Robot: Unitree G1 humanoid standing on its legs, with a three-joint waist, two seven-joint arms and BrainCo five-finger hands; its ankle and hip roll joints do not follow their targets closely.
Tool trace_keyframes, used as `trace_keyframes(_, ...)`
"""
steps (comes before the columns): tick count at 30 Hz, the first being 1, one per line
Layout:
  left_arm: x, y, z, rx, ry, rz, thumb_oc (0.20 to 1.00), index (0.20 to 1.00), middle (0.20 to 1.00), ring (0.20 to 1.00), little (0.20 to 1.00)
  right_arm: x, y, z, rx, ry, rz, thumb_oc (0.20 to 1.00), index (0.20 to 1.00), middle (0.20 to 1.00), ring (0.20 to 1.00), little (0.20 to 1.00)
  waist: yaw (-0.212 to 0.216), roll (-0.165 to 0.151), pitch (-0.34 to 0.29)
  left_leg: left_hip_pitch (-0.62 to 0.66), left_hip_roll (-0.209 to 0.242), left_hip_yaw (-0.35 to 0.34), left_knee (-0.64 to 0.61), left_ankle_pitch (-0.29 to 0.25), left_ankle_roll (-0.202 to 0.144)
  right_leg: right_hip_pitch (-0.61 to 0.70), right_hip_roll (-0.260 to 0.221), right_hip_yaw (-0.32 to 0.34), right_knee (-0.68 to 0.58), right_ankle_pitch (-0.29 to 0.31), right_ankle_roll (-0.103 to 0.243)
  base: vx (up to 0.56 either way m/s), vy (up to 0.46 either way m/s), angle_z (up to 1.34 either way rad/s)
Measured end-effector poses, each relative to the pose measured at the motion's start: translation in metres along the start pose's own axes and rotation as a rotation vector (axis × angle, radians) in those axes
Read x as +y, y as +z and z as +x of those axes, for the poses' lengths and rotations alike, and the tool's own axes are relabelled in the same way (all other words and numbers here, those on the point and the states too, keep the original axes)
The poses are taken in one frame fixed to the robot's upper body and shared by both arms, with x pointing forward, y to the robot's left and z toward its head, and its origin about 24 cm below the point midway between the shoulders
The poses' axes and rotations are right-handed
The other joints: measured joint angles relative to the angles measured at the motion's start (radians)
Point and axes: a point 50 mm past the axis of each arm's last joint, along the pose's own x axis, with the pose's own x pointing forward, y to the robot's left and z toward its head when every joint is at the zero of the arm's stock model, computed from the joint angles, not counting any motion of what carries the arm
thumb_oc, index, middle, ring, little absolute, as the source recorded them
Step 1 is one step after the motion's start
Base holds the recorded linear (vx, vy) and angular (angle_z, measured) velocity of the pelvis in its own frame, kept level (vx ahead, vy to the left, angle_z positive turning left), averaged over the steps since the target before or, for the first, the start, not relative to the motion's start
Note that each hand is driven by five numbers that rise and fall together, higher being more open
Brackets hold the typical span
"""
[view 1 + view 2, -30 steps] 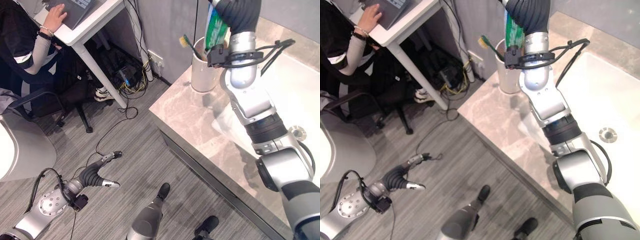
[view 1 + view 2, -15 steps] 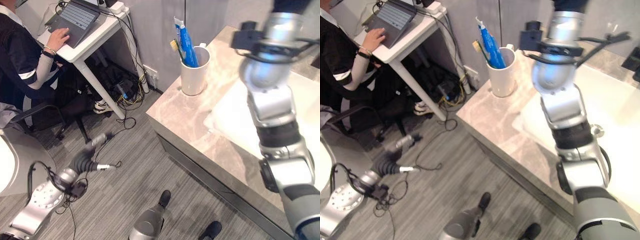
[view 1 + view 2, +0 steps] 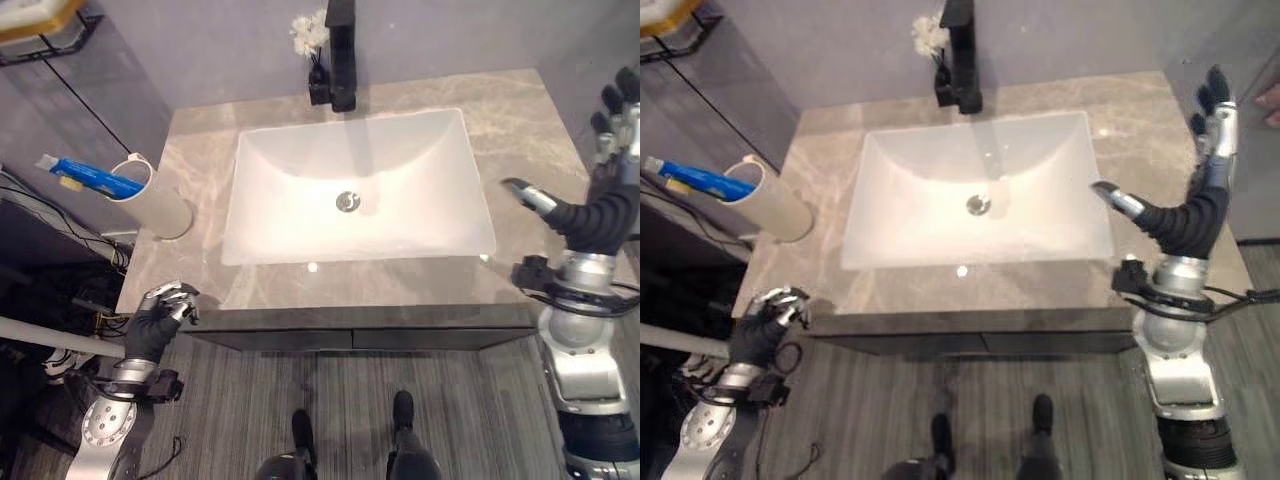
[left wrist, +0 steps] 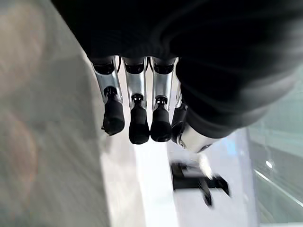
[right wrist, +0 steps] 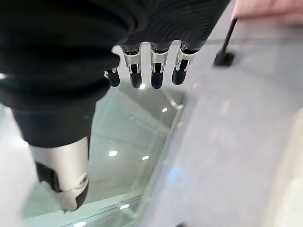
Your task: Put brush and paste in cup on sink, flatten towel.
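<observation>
From the head cameras I'm looking straight down on the grey marble counter (image 3: 520, 130) with the white sink (image 3: 350, 165) set in its middle and the black tap (image 3: 340, 50) at the top centre. The white cup (image 3: 155, 200) stands at the left end of the counter, mid-left of the frame, tilted away from me, and the blue toothpaste tube (image 3: 95, 177) sticks out of its mouth toward the left. Right under the tube there's a bit of yellowish brush (image 3: 70, 184), also in the cup.

My left robot hand (image 3: 158, 322) sits at lower left, just off the front edge of the counter, fingers curled in and holding nothing. Its own wrist view gives me what the head view doesn't: the dark fingertips (image 4: 138, 130) bunched in a row, nothing between them, with a white surface past them.

My right robot hand (image 3: 1185, 215) is raised at the right edge of the frame, over the right end of the counter, fingers straight and spread, thumb out toward the sink. Its wrist view confirms it: fingers (image 5: 156, 71) extended, empty.
</observation>
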Motion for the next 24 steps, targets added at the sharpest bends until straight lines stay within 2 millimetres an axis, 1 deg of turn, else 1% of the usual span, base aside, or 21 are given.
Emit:
trace_keyframes(1, 0.01, 0.005, -0.001, -0.019, 0.051, 0.014, 0.2, 0.2, 0.2, 0.2, 0.2, -0.017, -0.004, -0.004, 0.026, -0.048, -0.05, 1.0, 1.0, 1.0, 1.0, 1.0, 0.001, -0.008, 0.009, -0.009, 0.001, 0.0, 0.0, 0.001, 0.0, -0.009, 0.001, 0.0, 0.0, 0.002, -0.002, 0.04, 0.011, -0.01)
trace_keyframes(2, 0.018, 0.007, -0.003, -0.025, 0.092, 0.032, 0.2, 0.2, 0.2, 0.2, 0.2, -0.029, -0.008, -0.004, 0.041, -0.094, -0.074, 1.0, 1.0, 1.0, 1.0, 1.0, -0.008, -0.013, 0.012, -0.018, 0.001, 0.0, 0.0, 0.001, -0.001, -0.018, 0.002, 0.0, 0.0, 0.007, 0.003, 0.07, 0.015, -0.01)
trace_keyframes(3, 0.022, 0.009, -0.005, -0.027, 0.113, 0.05, 0.2, 0.2, 0.2, 0.2, 0.2, -0.038, -0.009, -0.003, 0.046, -0.127, -0.093, 1.0, 1.0, 1.0, 1.0, 1.0, -0.012, -0.016, 0.014, -0.02, 0.001, 0.001, 0.0, 0.001, -0.001, -0.02, 0.002, 0.0, 0.0, 0.01, 0.0, 0.05, 0.012, -0.01)
trace_keyframes(4, 0.027, 0.012, -0.003, -0.049, 0.132, 0.077, 0.2, 0.2, 0.2, 0.2, 0.2, -0.059, -0.013, -0.004, 0.054, -0.203, -0.165, 1.0, 1.0, 1.0, 1.0, 1.0, -0.013, -0.02, 0.017, -0.02, 0.001, 0.001, 0.0, 0.0, 0.0, -0.019, 0.002, 0.0, 0.0, 0.009, 0.0, 0.04, 0.008, -0.02)
trace_keyframes(6, 0.034, 0.014, -0.005, -0.067, 0.178, 0.088, 0.2, 0.2, 0.2, 0.2, 0.2, -0.077, -0.018, -0.006, 0.071, -0.305, -0.209, 1.0, 1.0, 1.0, 1.0, 1.0, -0.021, -0.026, 0.021, -0.02, 0.001, 0.004, 0.0, -0.002, 0.0, -0.022, 0.002, 0.002, 0.003, 0.009, -0.001, 0.02, 0.001, -0.01)
trace_keyframes(8, 0.035, 0.014, -0.002, -0.072, 0.187, 0.092, 0.2, 0.2, 0.2, 0.2, 0.2, -0.087, -0.03, -0.011, 0.121, -0.351, -0.251, 1.0, 1.0, 1.0, 1.0, 1.0, -0.029, -0.032, 0.023, -0.023, 0.001, 0.005, 0.0, -0.005, 0.001, -0.024, 0.002, 0.002, 0.006, 0.009, -0.001, 0.05, -0.011, 0.0)
trace_keyframes(10, 0.036, 0.017, 0.001, -0.093, 0.196, 0.11, 0.2, 0.2, 0.2, 0.2, 0.2, -0.108, -0.047, -0.023, 0.211, -0.44, -0.319, 1.0, 1.0, 1.0, 1.0, 1.0, -0.028, -0.04, 0.024, -0.038, 0.0, 0.004, 0.0, -0.005, 0.001, -0.039, 0.002, 0.002, 0.007, 0.009, -0.001, 0.04, -0.007, 0.03)
trace_keyframes(11, 0.036, 0.019, 0.005, -0.112, 0.21, 0.109, 0.2, 0.2, 0.2, 0.2, 0.2, -0.124, -0.058, -0.037, 0.288, -0.5, -0.379, 1.0, 1.0, 1.0, 1.0, 1.0, -0.028, -0.04, 0.024, -0.049, 0.0, 0.001, 0.0, -0.005, 0.001, -0.048, 0.002, 0.002, 0.009, 0.012, -0.001, 0.02, -0.001, 0.04)
trace_keyframes(12, 0.037, 0.02, 0.006, -0.12, 0.219, 0.109, 0.2, 0.2, 0.2, 0.2, 0.2, -0.127, -0.061, -0.04, 0.305, -0.522, -0.389, 1.0, 1.0, 1.0, 1.0, 1.0, -0.024, -0.039, 0.023, -0.053, 0.0, 0.0, 0.0, -0.005, 0.002, -0.052, 0.002, 0.002, 0.009, 0.013, -0.002, 0.0, 0.0, 0.0)
trace_keyframes(13, 0.039, 0.021, 0.01, -0.134, 0.232, 0.106, 0.2, 0.2, 0.2, 0.2, 0.2, -0.137, -0.074, -0.056, 0.385, -0.549, -0.433, 1.0, 1.0, 1.0, 1.0, 1.0, -0.035, -0.04, 0.024, -0.055, 0.0, 0.0, 0.0, -0.005, 0.002, -0.054, 0.002, 0.002, 0.009, 0.013, -0.002, 0.0, 0.0, 0.0)
trace_keyframes(14, 0.039, 0.022, 0.012, -0.14, 0.234, 0.104, 0.2, 0.2, 0.2, 0.2, 0.2, -0.14, -0.081, -0.063, 0.435, -0.573, -0.449, 1.0, 1.0, 1.0, 1.0, 1.0, -0.035, -0.041, 0.024, -0.055, 0.0, 0.001, 0.0, -0.006, 0.002, -0.054, 0.002, 0.002, 0.009, 0.012, -0.002, 0.0, 0.0, 0.0)
trace_keyframes(15, 0.039, 0.022, 0.012, -0.142, 0.235, 0.104, 0.2, 0.2, 0.2, 0.2, 0.2, -0.142, -0.085, -0.067, 0.466, -0.591, -0.45, 1.0, 1.0, 1.0, 1.0, 1.0, -0.038, -0.04, 0.024, -0.056, -0.001, 0.002, 0.0, -0.006, 0.003, -0.055, 0.002, 0.003, 0.009, 0.012, -0.001, 0.02, 0.005, -0.06)
trace_keyframes(16, 0.04, 0.022, 0.013, -0.145, 0.237, 0.107, 0.2, 0.2, 0.2, 0.2, 0.2, -0.147, -0.09, -0.078, 0.514, -0.594, -0.483, 1.0, 1.0, 1.0, 1.0, 1.0, -0.044, -0.041, 0.024, -0.056, -0.002, 0.007, 0.0, -0.008, 0.003, -0.06, 0.002, 0.007, 0.009, 0.011, 0.0, 0.02, 0.011, -0.08)
trace_keyframes(17, 0.041, 0.022, 0.014, -0.149, 0.244, 0.107, 0.2, 0.2, 0.2, 0.2, 0.2, -0.148, -0.092, -0.081, 0.534, -0.602, -0.488, 1.0, 1.0, 1.0, 1.0, 1.0, -0.042, -0.041, 0.024, -0.057, -0.002, 0.011, 0.0, -0.008, 0.003, -0.063, 0.002, 0.009, 0.009, 0.011, 0.0, 0.03, 0.012, -0.16)
trace_keyframes(18, 0.044, 0.023, 0.015, -0.158, 0.261, 0.109, 0.2, 0.2, 0.2, 0.2, 0.2, -0.153, -0.098, -0.093, 0.59, -0.616, -0.508, 1.0, 1.0, 1.0, 1.0, 1.0, -0.039, -0.044, 0.024, -0.059, -0.002, 0.022, 0.0, -0.008, 0.003, -0.071, 0.003, 0.02, 0.009, 0.012, 0.0, 0.01, 0.017, -0.16)
trace_keyframes(20, 0.048, 0.022, 0.017, -0.159, 0.285, 0.11, 0.2, 0.2, 0.2, 0.2, 0.2, -0.157, -0.107, -0.109, 0.672, -0.638, -0.517, 1.0, 1.0, 1.0, 1.0, 1.0, -0.043, -0.048, 0.023, -0.059, -0.003, 0.029, 0.0, -0.01, 0.002, -0.077, 0.004, 0.027, 0.009, 0.012, 0.0, 0.01, 0.015, -0.14)
trace_keyframes(21, 0.049, 0.024, 0.02, -0.173, 0.302, 0.104, 0.2, 0.2, 0.2, 0.2, 0.2, -0.162, -0.117, -0.131, 0.78, -0.674, -0.528, 1.0, 1.0, 1.0, 1.0, 1.0, -0.044, -0.051, 0.022, -0.066, -0.003, 0.03, 0.0, -0.01, 0.002, -0.084, 0.004, 0.03, 0.008, 0.011, 0.002, 0.02, 0.01, -0.07)
trace_keyframes(22, 0.049, 0.026, 0.021, -0.183, 0.309, 0.103, 0.2, 0.2, 0.2, 0.2, 0.2, -0.165, -0.121, -0.142, 0.838, -0.693, -0.532, 1.0, 1.0, 1.0, 1.0, 1.0, -0.043, -0.052, 0.023, -0.073, -0.004, 0.032, 0.0, -0.01, 0.003, -0.092, 0.003, 0.032, 0.008, 0.011, 0.003, 0.01, 0.01, -0.05)
trace_keyframes(23, 0.05, 0.027, 0.021, -0.186, 0.314, 0.103, 0.2, 0.2, 0.2, 0.2, 0.2, -0.165, -0.122, -0.146, 0.861, -0.704, -0.527, 1.0, 1.0, 1.0, 1.0, 1.0, -0.044, -0.052, 0.023, -0.075, -0.005, 0.036, 0.0, -0.01, 0.003, -0.097, 0.002, 0.035, 0.008, 0.013, 0.003, 0.02, 0.019, -0.12)
trace_keyframes(24, 0.051, 0.027, 0.022, -0.19, 0.326, 0.096, 0.2, 0.2, 0.2, 0.2, 0.2, -0.165, -0.125, -0.159, 0.908, -0.73, -0.509, 1.0, 1.0, 1.0, 1.0, 1.0, -0.049, -0.055, 0.022, -0.077, -0.005, 0.044, 0.0, -0.01, 0.003, -0.104, 0.004, 0.045, 0.008, 0.017, 0.0, 0.0, 0.014, -0.11)
